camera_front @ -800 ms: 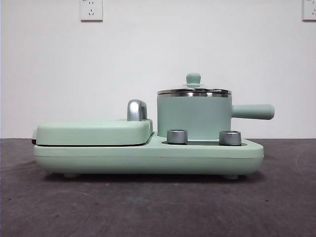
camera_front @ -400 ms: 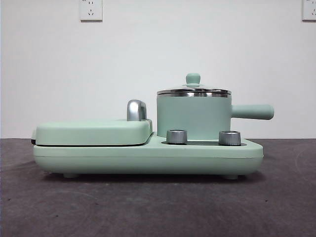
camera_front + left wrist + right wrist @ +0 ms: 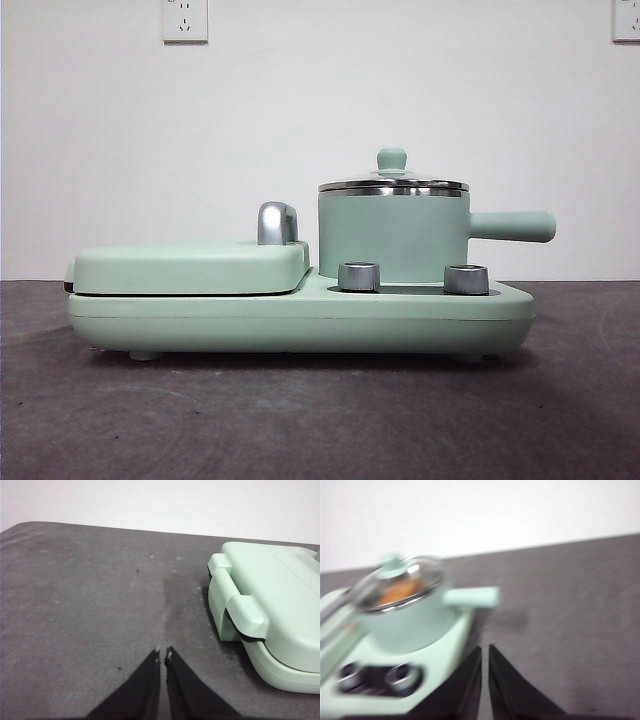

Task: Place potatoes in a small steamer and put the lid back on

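The small steamer (image 3: 392,238), a mint-green pot with a side handle, stands on the right half of a mint-green cooker base (image 3: 300,315). The lid (image 3: 392,183) with its mint knob sits on the pot. The blurred right wrist view shows the steamer (image 3: 405,622), the lid (image 3: 395,577) and the orange-brown potato (image 3: 400,591) inside, seen through the glass. My right gripper (image 3: 485,650) is shut and empty, beside the pot's handle end, apart from it. My left gripper (image 3: 162,654) is shut and empty above bare table, beside the griddle end (image 3: 270,615).
The flat griddle cover (image 3: 190,268) with its chrome handle (image 3: 277,223) fills the left half of the base. Two steel dials (image 3: 359,277) sit on the base front. Dark grey table (image 3: 320,420) lies around; a white wall stands behind.
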### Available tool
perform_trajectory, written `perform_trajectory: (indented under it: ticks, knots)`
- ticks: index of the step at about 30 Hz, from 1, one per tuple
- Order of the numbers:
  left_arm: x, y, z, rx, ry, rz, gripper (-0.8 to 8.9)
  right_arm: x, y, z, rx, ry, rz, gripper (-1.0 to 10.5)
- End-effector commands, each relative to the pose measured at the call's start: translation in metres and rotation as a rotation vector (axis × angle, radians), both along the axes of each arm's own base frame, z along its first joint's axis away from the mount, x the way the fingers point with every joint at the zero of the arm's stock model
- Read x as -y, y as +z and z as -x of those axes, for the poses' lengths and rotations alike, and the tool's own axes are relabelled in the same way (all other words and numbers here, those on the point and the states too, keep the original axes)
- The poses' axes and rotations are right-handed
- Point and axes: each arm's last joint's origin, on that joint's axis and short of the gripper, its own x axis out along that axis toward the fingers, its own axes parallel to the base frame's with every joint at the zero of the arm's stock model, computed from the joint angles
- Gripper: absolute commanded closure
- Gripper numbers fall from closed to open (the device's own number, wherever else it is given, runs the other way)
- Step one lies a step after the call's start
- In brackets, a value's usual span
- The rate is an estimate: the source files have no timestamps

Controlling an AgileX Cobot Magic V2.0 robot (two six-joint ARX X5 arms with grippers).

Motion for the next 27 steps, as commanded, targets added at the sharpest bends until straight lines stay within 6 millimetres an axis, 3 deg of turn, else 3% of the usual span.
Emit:
perform_trajectory:
  ticks: [1, 7, 19, 27]
  knots:
    - [0.0, -0.007, -0.001, -0.026, 0.002, -0.011, 7.93, 0.003, -0.019, -0.004, 0.066, -0.069, 0.023, 9.3]
    - [0.0, -0.007, -0.001, -0.026, 0.002, -0.011, 7.93, 0.006, -0.053, -0.008, 0.063, -0.193, 0.038, 9.3]
    - [0.0, -0.007, -0.001, -0.026, 0.002, -0.011, 7.93, 0.004, -0.084, -0.012, 0.0, -0.165, 0.114, 9.3]
    - [0.0, -0.007, -0.001, -0.026, 0.002, -0.011, 7.93, 0.004, -0.085, -0.011, -0.007, -0.159, 0.149, 9.3]
